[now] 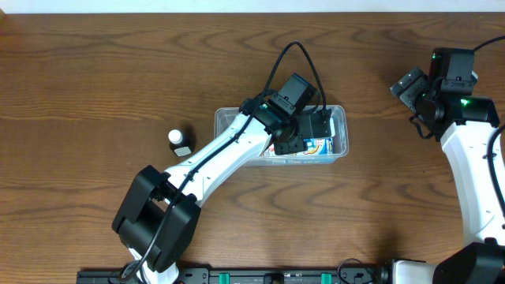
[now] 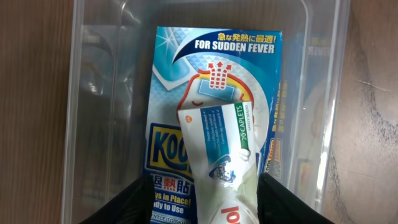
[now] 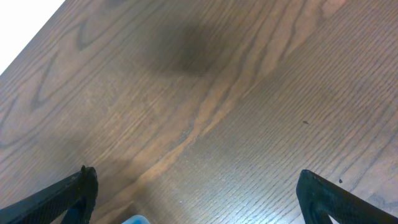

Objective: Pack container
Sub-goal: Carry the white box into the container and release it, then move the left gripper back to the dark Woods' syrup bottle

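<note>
Overhead: container (image 1: 224, 118) mid-tabletop (image 1: 95, 71), left arm (image 1: 229, 154) reaching into it; small white bottle (image 1: 180, 142) near its left side.
Left wrist: caplets box (image 2: 217, 143) lies on blue fever-patch box (image 2: 186, 68) inside the container. Left fingers (image 2: 286, 205) parted, gap beside the caplets box.
Right wrist: right fingers (image 3: 62, 196) wide, holding nothing, above tabletop.

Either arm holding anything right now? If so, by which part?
Right gripper: open, nothing held. Left gripper fingers straddle the near end of the caplets box in the container, but a gap shows on one side: looks loose, not gripped.
</note>
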### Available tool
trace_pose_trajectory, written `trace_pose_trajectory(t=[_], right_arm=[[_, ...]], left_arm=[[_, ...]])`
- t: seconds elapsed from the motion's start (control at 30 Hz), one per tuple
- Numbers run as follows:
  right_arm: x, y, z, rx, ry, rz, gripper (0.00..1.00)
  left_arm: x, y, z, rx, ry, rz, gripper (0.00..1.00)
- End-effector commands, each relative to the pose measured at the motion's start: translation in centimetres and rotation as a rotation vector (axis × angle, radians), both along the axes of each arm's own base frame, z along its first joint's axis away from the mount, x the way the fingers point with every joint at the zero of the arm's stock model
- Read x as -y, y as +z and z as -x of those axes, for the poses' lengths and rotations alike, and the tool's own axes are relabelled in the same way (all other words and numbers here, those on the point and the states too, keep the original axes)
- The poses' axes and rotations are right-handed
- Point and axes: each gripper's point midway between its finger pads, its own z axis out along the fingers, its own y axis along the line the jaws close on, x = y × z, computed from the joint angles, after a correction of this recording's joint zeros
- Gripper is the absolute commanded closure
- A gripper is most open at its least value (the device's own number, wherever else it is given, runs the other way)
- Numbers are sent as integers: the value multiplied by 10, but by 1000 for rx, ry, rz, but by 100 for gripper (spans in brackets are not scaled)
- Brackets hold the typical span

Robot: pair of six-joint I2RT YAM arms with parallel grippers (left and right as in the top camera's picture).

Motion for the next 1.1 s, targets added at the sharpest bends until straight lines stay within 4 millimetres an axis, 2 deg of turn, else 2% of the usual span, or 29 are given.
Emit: trace_pose_trajectory(t=[0.0,0.2,0.27,0.33,0.37,0.5,0.6,0.63,0.7,0.77,0.9,1.07], right_arm=[[2,-2,0,-5,-14,-3,1],[2,-2,0,-5,-14,-3,1],[2,-2,0,-5,-14,-3,1],[2,-2,0,-5,-14,-3,1],[2,-2,0,-5,-14,-3,1],[2,-2,0,-5,-14,-3,1],[2,-2,0,-5,-14,-3,1],[2,-2,0,-5,-14,-3,1],[2,-2,0,-5,-14,-3,1],[2,-2,0,-5,-14,-3,1],[2,-2,0,-5,-14,-3,1],[2,-2,0,-5,-14,-3,1]], left_arm=[[4,3,-4,19,-14,8,46],[11,9,-12,52,2,44,46],[11,14,-20,67,72,61,33],[8,25,-31,91,182,86,16],[5,34,-35,105,246,102,12],[-18,78,-48,159,508,184,11],[-46,118,-52,189,699,270,3],[-60,131,-52,199,761,296,0],[-92,152,-54,212,899,339,2],[-126,165,-55,193,1040,383,2],[-195,164,-62,144,1279,398,2],[-237,137,-55,14,1383,326,2]])
